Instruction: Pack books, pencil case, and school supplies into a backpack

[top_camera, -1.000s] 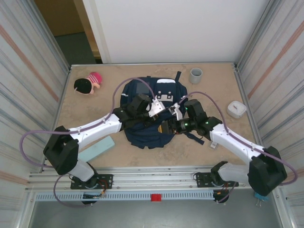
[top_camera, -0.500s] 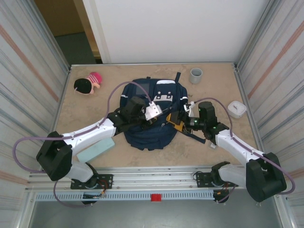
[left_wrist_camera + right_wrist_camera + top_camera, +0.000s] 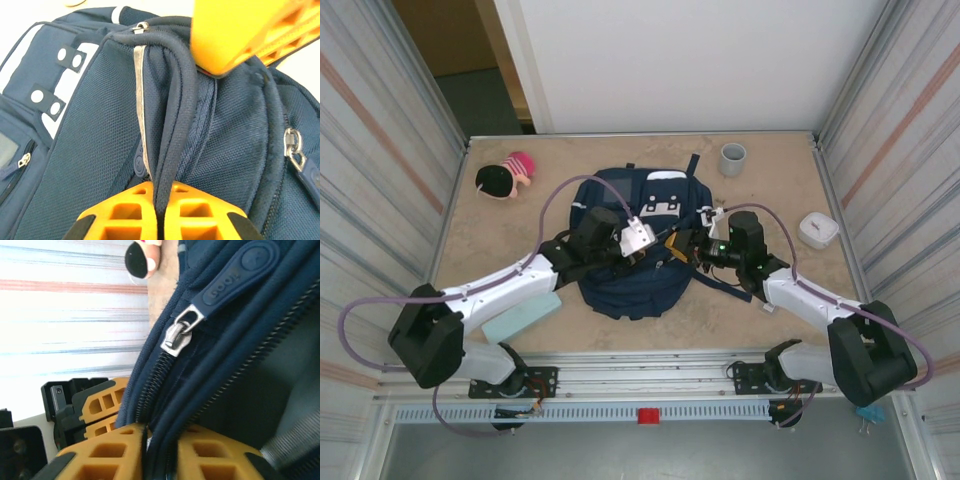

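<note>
Left claw [image 3: 156,205] (clamped) pinches backpack fabric, right claw [image 3: 161,450] closing on it.

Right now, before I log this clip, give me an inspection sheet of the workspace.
Surface: tan table.
Job's things: backpack lying mid-table, zip parted; mint pencil case on the table by the left arm, outside the backpack.
Clutter: doll head far left; grey cup; white box at the right edge.
Grippers: left gripper, fingers shut on a backpack seam; right gripper, fingers closing on the backpack's zip edge.
Cables: purple cables loop off each arm, the left one arching over the backpack.
Surroundings: ribbed metal side walls, white back wall.
</note>
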